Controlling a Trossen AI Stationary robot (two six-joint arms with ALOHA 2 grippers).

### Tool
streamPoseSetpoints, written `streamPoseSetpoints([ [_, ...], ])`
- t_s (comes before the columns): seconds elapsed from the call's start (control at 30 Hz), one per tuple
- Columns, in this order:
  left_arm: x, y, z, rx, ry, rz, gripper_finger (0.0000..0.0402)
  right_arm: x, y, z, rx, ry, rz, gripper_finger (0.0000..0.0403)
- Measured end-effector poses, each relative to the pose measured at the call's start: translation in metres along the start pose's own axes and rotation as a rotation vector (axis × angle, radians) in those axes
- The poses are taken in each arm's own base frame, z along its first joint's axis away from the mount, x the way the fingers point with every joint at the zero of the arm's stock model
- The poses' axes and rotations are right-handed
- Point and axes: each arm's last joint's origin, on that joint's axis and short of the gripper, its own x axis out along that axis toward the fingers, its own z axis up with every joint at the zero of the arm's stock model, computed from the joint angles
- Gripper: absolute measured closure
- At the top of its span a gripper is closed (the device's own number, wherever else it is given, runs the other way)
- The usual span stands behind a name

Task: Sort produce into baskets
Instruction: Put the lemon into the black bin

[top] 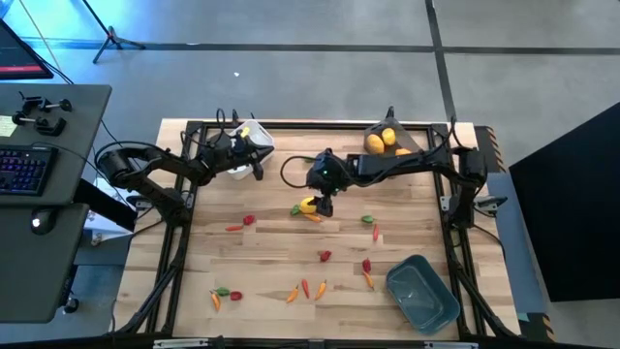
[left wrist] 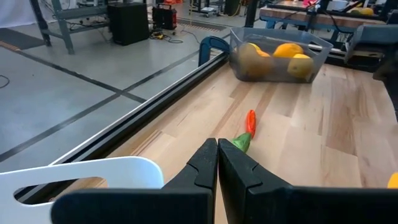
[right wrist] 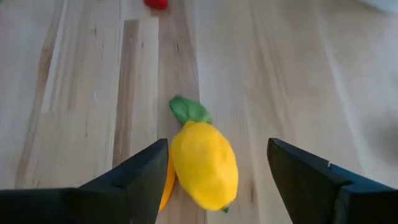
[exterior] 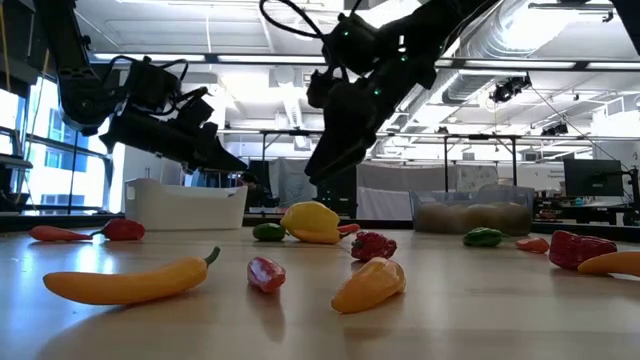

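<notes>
A yellow lemon-like fruit [right wrist: 204,163] with a green leaf [right wrist: 189,111] lies on the wooden table near its middle [top: 308,205]. My right gripper [right wrist: 217,146] hangs open just above it, one finger on either side, slanting down [exterior: 325,165]. At the far left my left gripper [top: 254,160] is shut, with nothing in it, over the white basket [top: 240,155], whose rim shows in the left wrist view [left wrist: 93,174]. The translucent grey basket [top: 387,141] at the far edge holds yellow and orange fruits [left wrist: 287,55]. The blue-teal basket [top: 422,294] stands at the near right.
Small red, orange and green pieces lie scattered over the near half of the table [top: 305,289], [top: 225,295], [top: 372,227]. A red piece beside a green one [left wrist: 247,127] lies between the white and grey baskets. A dark frame rail [top: 174,233] runs around the table.
</notes>
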Motion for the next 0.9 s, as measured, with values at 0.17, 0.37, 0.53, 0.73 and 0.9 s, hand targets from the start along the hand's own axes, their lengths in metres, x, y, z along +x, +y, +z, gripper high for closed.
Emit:
streamPoseSetpoints([
  [0.17,0.0,-0.001,0.0,0.02,0.0,-0.005,0.0401,0.007,-0.001,0.0,-0.092,-0.017,0.004,0.0139],
  [0.37,0.0,-0.002,0.0,0.042,0.002,-0.008,0.0402,0.019,-0.002,-0.005,-0.097,-0.006,0.011,0.0139],
  [0.53,0.0,-0.003,0.0,0.04,0.001,-0.011,0.0401,0.022,-0.003,-0.006,-0.094,0.0,0.027,0.0139],
  [0.73,0.001,-0.003,0.0,0.039,0.001,-0.012,0.0401,0.026,-0.003,-0.011,-0.119,0.039,0.045,0.0139],
  [0.9,0.001,-0.003,0.0,0.039,0.001,-0.011,0.0401,0.035,-0.004,-0.017,-0.12,0.06,0.065,0.0139],
])
